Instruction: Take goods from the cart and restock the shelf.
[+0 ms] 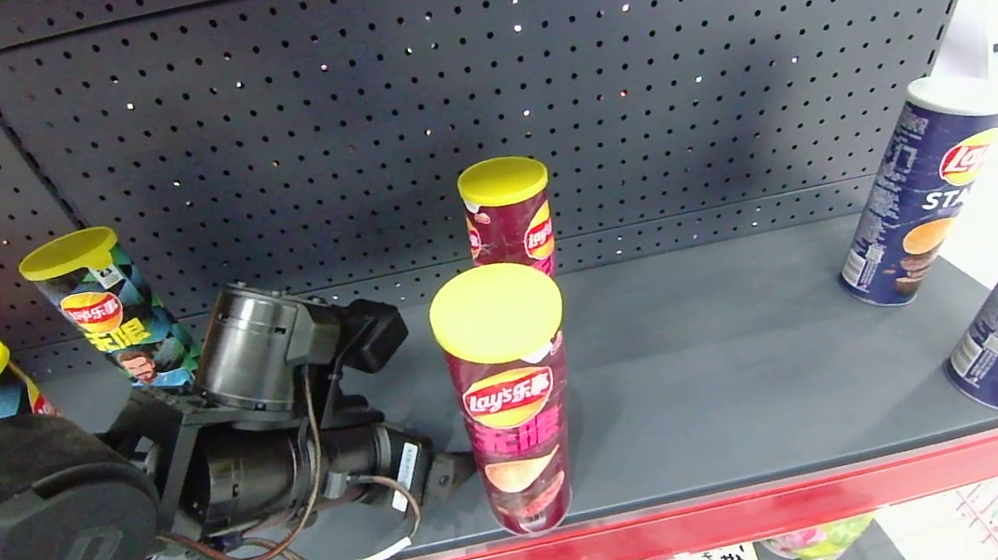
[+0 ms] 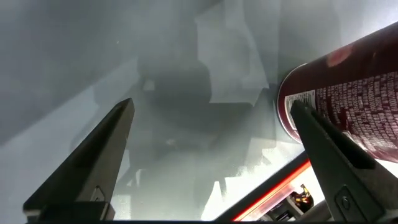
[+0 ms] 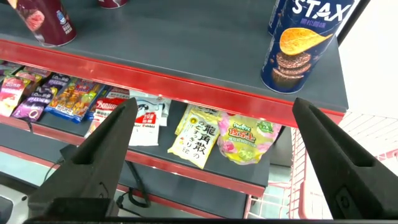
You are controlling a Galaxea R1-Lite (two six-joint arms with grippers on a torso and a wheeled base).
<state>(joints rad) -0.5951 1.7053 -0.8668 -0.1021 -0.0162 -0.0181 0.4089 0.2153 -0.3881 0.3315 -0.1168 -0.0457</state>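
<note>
Maroon chip can [image 1: 514, 419] stands just beside the open left claw [image 2: 211, 104], ungripped.

Left arm [image 1: 281, 428] lies extended forward; left claw [image 2: 211, 104] and right claw [image 3: 214, 102] both spread wide.

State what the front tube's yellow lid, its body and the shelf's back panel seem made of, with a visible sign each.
Yellow lid: probably plastic, smooth and matte, with a moulded rim.
Tube body: likely card under a glossy printed wrap; core hidden.
Back panel: seemingly painted sheet metal, matte grey, punched with regular holes.
</note>
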